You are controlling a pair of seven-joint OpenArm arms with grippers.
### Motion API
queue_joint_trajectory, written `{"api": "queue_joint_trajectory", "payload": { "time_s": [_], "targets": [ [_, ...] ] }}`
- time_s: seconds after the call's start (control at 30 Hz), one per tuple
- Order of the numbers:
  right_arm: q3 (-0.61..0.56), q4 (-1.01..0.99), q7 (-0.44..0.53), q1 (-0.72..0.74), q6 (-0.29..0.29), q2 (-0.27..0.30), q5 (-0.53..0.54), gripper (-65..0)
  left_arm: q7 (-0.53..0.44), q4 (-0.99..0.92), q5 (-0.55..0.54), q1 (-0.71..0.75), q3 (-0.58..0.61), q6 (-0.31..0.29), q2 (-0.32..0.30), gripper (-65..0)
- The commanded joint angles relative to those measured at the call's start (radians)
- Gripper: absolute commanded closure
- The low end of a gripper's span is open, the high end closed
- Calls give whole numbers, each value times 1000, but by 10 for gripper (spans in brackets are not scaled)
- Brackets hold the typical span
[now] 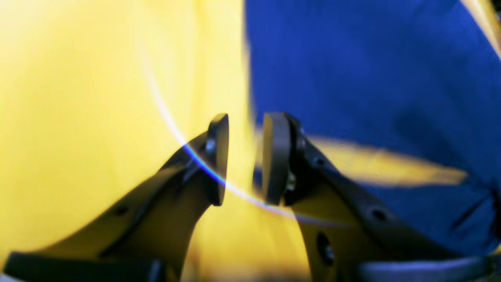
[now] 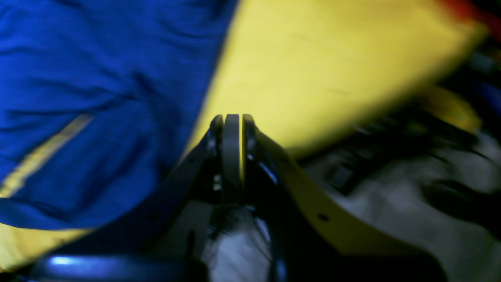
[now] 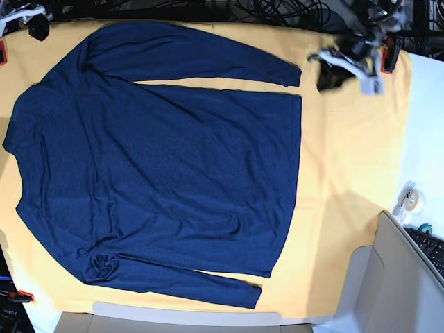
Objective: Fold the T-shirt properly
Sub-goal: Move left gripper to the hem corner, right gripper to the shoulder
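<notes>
The T-shirt [image 3: 159, 159] is dark navy and long-sleeved. It lies spread flat on the yellow cloth [image 3: 347, 159], with one sleeve along the far edge and the other along the near edge. My left gripper [image 3: 330, 76] hovers just right of the far sleeve's cuff [image 3: 295, 73]. In the left wrist view that left gripper [image 1: 244, 156] is open with only yellow cloth [image 1: 98, 98] showing between its pads, and the T-shirt [image 1: 372, 78] lies just to its right. My right gripper [image 2: 233, 149] is shut on nothing, beside the T-shirt [image 2: 98, 98]. In the base view the right gripper [image 3: 31, 21] sits at the far left corner.
A tape roll [image 3: 409, 197] and a keyboard [image 3: 431, 248] sit on the white surface at the right. A grey box [image 3: 388, 284] stands at the near right corner. Cables [image 3: 284, 10] run along the far edge. A red clamp [image 3: 21, 296] grips the cloth at the near left.
</notes>
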Motion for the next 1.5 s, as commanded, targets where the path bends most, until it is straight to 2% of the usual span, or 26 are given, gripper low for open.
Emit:
{"api": "queue_joint_trajectory", "payload": {
  "time_s": [0.0, 0.17, 0.23, 0.33, 0.37, 0.5, 0.63, 0.73, 0.8, 0.87, 0.93, 1.0, 1.07, 1.2, 1.33, 1.47],
  "targets": [
    [15, 16, 22, 4, 13, 21, 5, 0, -41, 31, -24, 4, -18, -22, -35, -146],
    [15, 14, 22, 22, 14, 22, -44, 0, -15, 31, -53, 5, -20, -22, -33, -146],
    [15, 14, 20, 21, 14, 2, -44, 0, -15, 33, -54, 5, -21, -32, -37, -146],
    [15, 16, 20, 24, 14, -10, -44, 0, -10, 33, -54, 5, -24, -144, -37, -147],
    [15, 13, 20, 24, 14, -12, -44, 0, 11, 33, -54, 4, -24, -168, -37, -148],
    [15, 11, 20, 34, 14, -15, -44, 0, 146, 30, -88, -65, -26, -177, -30, -148],
    [15, 10, 20, 47, 14, -41, -43, 0, 237, 10, -209, -122, -28, -177, -38, -153],
    [14, 10, 20, 48, 14, -70, -43, -5, 296, -1, -285, -157, -63, -177, -56, -202],
    [14, 10, 20, 48, 14, -76, -43, -61, 353, -10, -331, -180, -100, -177, -58, -228],
    [14, 10, 2, 48, 14, -76, -43, -147, 405, -18, -367, -196, -149, -177, -58, -235],
    [21, 10, -30, 56, 14, -76, -43, -234, 428, -39, -387, -197, -183, -177, -56, -236],
    [23, 10, -44, 71, 14, -76, -46, -291, 433, -85, -397, -196, -192, -177, -58, -236],
    [21, 8, -44, 80, 13, -78, -49, -298, 436, -133, -407, -197, -193, -177, -58, -236],
    [18, 7, -44, 93, 10, -90, -51, -270, 484, -231, -440, -200, -189, -179, -58, -236],
    [15, -45, -44, 113, 10, -96, -51, -262, 510, -245, -440, -202, -187, -179, -58, -236],
    [-8, -104, -46, 142, 10, -94, -51, -262, 516, -245, -435, -203, -187, -242, -58, -236]
  ]
}}
